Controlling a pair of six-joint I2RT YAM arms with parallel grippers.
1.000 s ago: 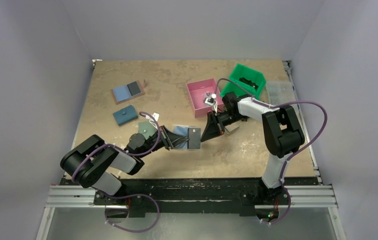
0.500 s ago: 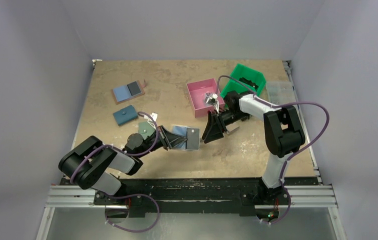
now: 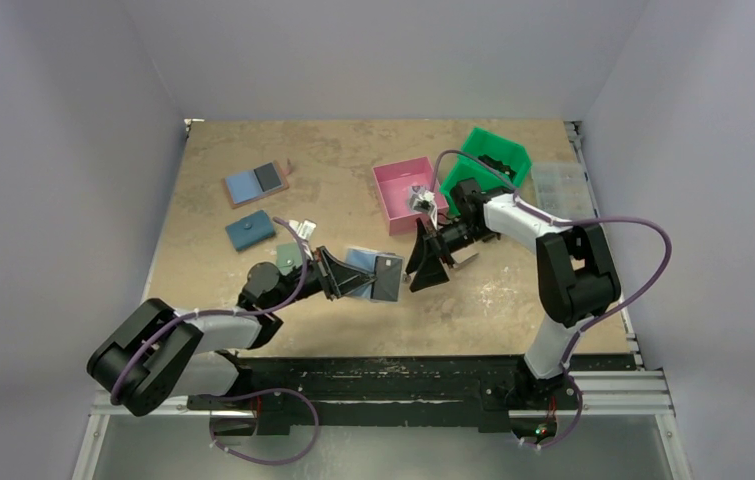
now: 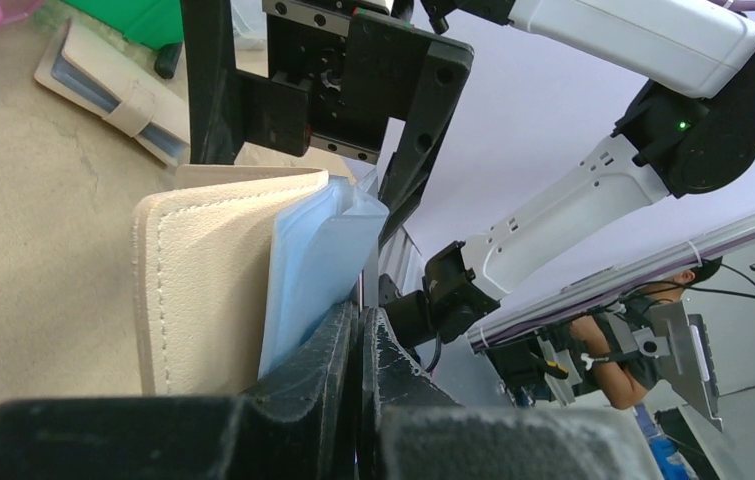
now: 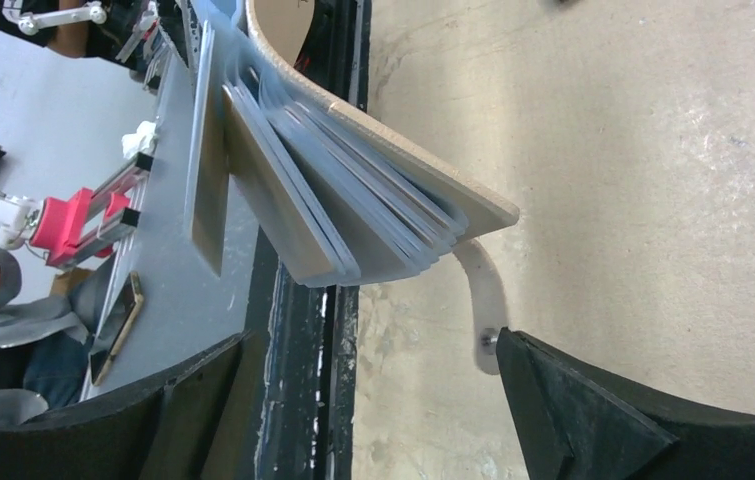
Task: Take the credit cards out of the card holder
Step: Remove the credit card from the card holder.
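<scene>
The left gripper (image 3: 351, 279) is clamped shut on the card holder (image 3: 381, 277), which sticks out at its three o'clock. The right gripper (image 3: 413, 270), fingers spread wide, sits just at the holder's three o'clock, not gripping it.

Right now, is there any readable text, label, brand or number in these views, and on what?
No text can be read anywhere.
card holder: no print seen in any view.
pink bin, green bin: no labels seen.
far holder: too small to tell.
</scene>
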